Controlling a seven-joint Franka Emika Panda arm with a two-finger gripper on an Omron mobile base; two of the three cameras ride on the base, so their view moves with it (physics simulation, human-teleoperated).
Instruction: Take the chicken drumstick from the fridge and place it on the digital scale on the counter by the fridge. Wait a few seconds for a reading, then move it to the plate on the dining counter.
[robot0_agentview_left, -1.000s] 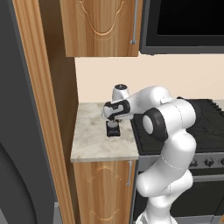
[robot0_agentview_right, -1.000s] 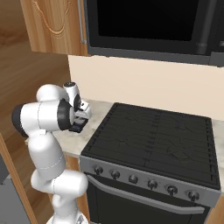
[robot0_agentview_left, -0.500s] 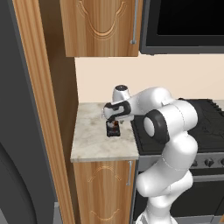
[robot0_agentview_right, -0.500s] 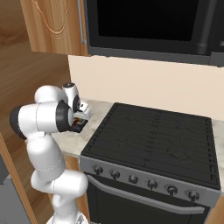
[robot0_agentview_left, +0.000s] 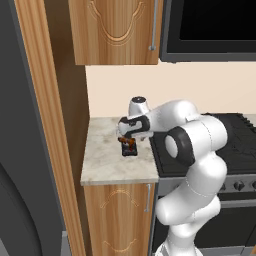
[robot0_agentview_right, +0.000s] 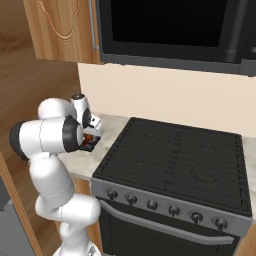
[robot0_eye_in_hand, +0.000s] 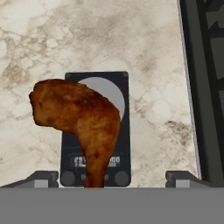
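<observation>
The reddish-brown chicken drumstick (robot0_eye_in_hand: 81, 116) lies on the black digital scale (robot0_eye_in_hand: 122, 131), its thin end over the scale's display. The scale sits on the short marbled counter (robot0_agentview_left: 107, 160) by the fridge (robot0_agentview_left: 20, 150). My gripper (robot0_eye_in_hand: 111, 177) hovers just above the drumstick, open, with its fingertips (robot0_eye_in_hand: 41, 177) wide apart on either side and touching nothing. From the base views the gripper (robot0_agentview_left: 128, 141) points down at the drumstick (robot0_agentview_left: 129, 144) and the scale (robot0_agentview_left: 130, 152); the gripper (robot0_agentview_right: 90, 136) stands over the drumstick (robot0_agentview_right: 87, 138). The plate and the dining counter are out of view.
A black stove (robot0_agentview_right: 170, 160) adjoins the counter on its right. A tall wooden panel (robot0_agentview_left: 45, 125) stands between counter and fridge. An upper cabinet (robot0_agentview_left: 117, 30) and a dark microwave (robot0_agentview_right: 170, 30) hang above. Bare counter top lies left of and in front of the scale.
The jaws have spread from nearly shut to wide open, letting go of the drumstick, which now rests on the scale. The arm has hardly moved.
</observation>
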